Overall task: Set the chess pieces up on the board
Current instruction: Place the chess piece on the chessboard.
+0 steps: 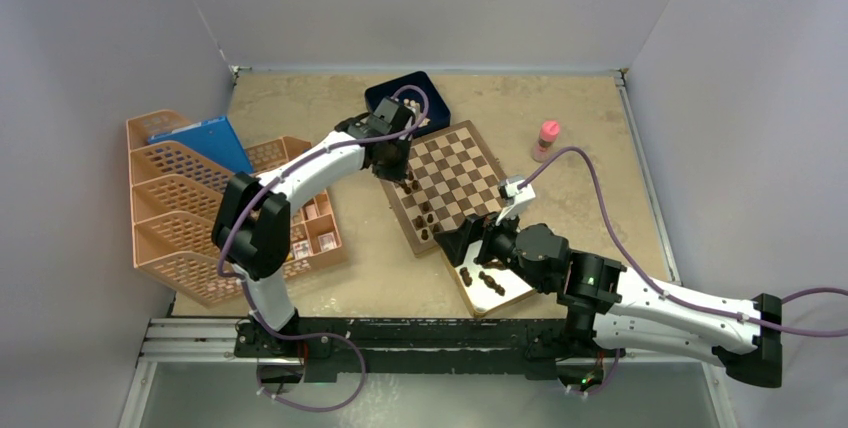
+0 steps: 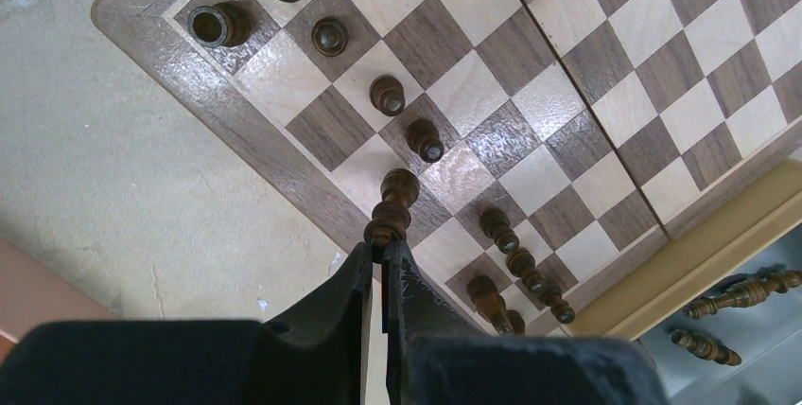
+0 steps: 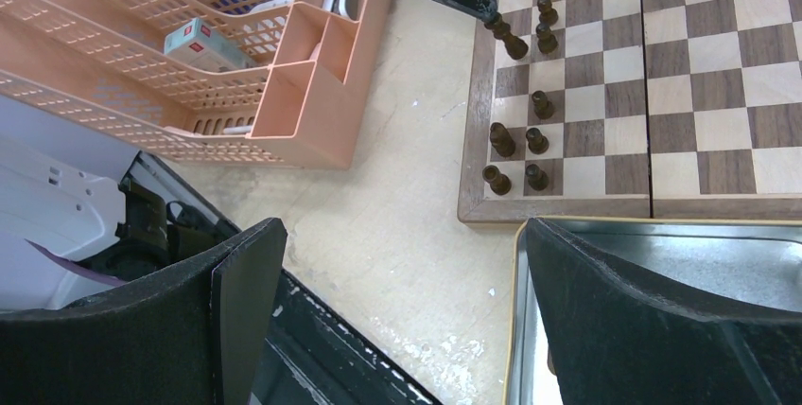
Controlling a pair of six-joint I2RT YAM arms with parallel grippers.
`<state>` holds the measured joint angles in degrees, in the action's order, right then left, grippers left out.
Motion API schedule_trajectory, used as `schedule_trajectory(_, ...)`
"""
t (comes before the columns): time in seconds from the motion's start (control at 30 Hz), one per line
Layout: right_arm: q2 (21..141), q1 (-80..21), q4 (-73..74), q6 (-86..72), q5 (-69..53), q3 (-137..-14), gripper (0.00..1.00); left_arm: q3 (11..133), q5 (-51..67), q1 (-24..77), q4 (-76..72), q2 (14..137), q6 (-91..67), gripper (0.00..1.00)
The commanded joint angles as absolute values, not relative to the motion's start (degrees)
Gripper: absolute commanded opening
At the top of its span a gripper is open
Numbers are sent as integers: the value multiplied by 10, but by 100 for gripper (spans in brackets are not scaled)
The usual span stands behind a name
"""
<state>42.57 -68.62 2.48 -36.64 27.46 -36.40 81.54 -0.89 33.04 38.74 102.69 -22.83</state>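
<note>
**A:** How does the left gripper (image 2: pixel 382 258) stand?

**B:** It is pinched tight on the head of one tall dark chess piece (image 2: pixel 395 199). The piece hangs over the row along the left edge of the board (image 2: pixel 210 95), about midway down it. I cannot tell whether its foot touches the wood.

**A:** What could go wrong?

**B:** Crowding. One pawn (image 2: pixel 425 140) stands just to its right, and more pawns (image 2: pixel 498 228) stand close on its far side. If the fingers part while the piece leans, or the arm leaves sideways, it likely topples into them.

**A:** And the right gripper (image 3: pixel 407 268)?

**B:** It is spread wide and holds nothing. It sits at the left rim of the silver tin (image 3: pixel 662 263), just beside the board's near edge. It is well apart from the left gripper, so I see little risk unless it reaches in early.
</note>
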Motion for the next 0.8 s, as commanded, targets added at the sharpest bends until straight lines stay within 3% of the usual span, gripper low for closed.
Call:
schedule_trajectory(0.0,414,-686,14,-368,284,-371,99,855,-19,335,406,1036,-214,0)
schedule_trajectory(0.77,417,-686,18,-367,290,-375,99,872,-60,344,426,1054,-222,1)
